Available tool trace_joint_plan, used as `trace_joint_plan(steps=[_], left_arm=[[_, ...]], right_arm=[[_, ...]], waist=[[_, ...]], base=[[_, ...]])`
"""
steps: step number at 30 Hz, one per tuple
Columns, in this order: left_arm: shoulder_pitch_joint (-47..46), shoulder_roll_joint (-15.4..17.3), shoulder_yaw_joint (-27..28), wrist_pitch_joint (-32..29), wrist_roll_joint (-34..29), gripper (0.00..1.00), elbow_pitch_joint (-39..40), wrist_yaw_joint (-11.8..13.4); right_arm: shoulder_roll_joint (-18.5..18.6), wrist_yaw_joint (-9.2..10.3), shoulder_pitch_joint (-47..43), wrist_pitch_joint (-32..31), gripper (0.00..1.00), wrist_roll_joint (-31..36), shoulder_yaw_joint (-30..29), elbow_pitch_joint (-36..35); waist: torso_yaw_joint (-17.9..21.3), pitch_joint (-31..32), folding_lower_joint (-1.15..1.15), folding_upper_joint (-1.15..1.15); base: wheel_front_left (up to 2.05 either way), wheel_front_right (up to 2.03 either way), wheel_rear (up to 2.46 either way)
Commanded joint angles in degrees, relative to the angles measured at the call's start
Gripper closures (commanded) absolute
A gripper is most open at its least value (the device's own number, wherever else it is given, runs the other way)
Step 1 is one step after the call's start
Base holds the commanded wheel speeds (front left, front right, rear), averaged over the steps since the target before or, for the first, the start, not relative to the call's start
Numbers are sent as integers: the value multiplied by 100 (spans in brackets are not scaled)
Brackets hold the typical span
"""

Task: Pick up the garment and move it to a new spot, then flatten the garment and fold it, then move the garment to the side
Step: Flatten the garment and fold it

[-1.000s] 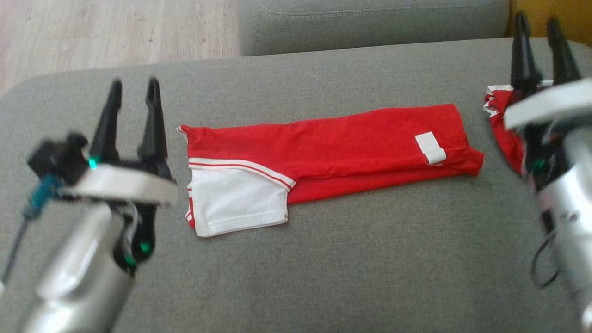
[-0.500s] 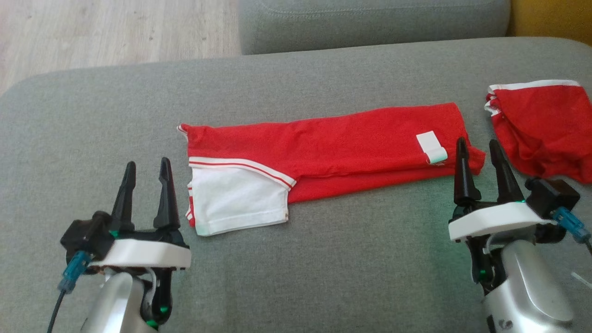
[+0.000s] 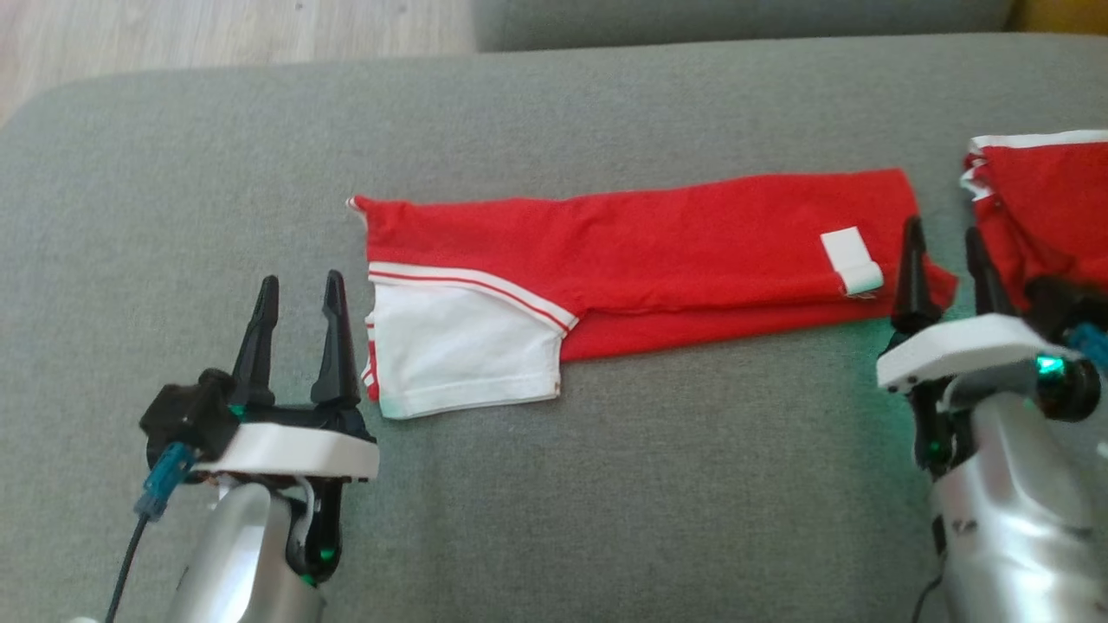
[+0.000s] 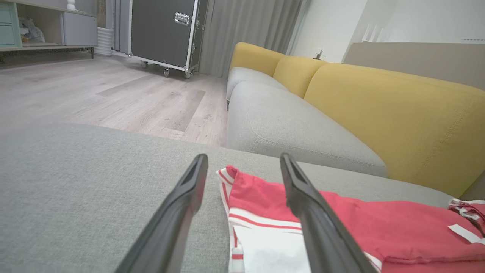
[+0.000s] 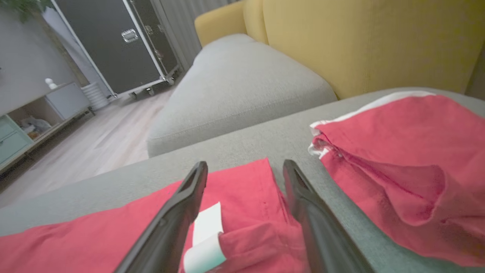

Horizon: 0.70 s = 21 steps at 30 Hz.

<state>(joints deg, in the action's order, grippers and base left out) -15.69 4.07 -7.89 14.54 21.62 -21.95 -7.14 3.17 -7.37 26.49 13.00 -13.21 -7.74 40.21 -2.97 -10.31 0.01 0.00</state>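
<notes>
- The left gripper [image 3: 300, 279] hovers low over the grey sofa cushion [image 3: 606, 484], fingers parted and empty, just beside the garment's white sleeve [image 3: 459, 355].
- The red garment [image 3: 658, 251] lies flat across the cushion's middle, folded into a long strip, with a white label [image 3: 851, 260] near its right end.
- The right gripper [image 3: 942, 228] is at that right end, fingers parted, gripping nothing.
- A second red garment [image 3: 1047, 190] lies crumpled at the far right.

The head camera looks down on the grey cushion [image 3: 554, 484]; both wrist cameras skim low over it, probably sharing the garment [image 3: 658, 251].
</notes>
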Motion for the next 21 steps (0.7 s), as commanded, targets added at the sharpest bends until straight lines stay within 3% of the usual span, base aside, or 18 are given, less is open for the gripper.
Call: trace_joint_plan(steps=[1, 10, 15, 16, 17, 21], left_arm=[[-260, 50, 135, 45, -15, 0, 142, -22], [-467, 59, -46, 46, 67, 0, 182, -33], [-516, 96, -67, 46, 119, 0, 207, -34], [-522, 101, -65, 46, 124, 0, 210, -34], [-525, 106, -62, 46, 127, 0, 211, -34], [-523, 129, -49, 46, 134, 0, 198, -34]], right_arm=[[-28, -12, 269, -44, 0, 107, 8, 4], [-25, -12, 1007, -496, 0, 1078, -1258, 1538], [-27, -12, 1221, -560, 2, 1213, -1344, 2194], [-27, -12, 1265, -529, 54, 1192, -1305, 2306], [-28, -12, 1309, -468, 100, 1176, -1246, 2395], [-28, -12, 1411, -199, 100, 1112, -1129, 2523]], waist=[[-66, -91, -1, 0], [-219, -319, -1, 0], [-221, -359, -1, 0], [-214, -362, -1, 0], [-205, -363, -1, 0], [-156, -338, -1, 0]], base=[[0, 0, 0], [0, 0, 0], [0, 0, 0], [0, 0, 0], [0, 0, 0], [0, 0, 0]])
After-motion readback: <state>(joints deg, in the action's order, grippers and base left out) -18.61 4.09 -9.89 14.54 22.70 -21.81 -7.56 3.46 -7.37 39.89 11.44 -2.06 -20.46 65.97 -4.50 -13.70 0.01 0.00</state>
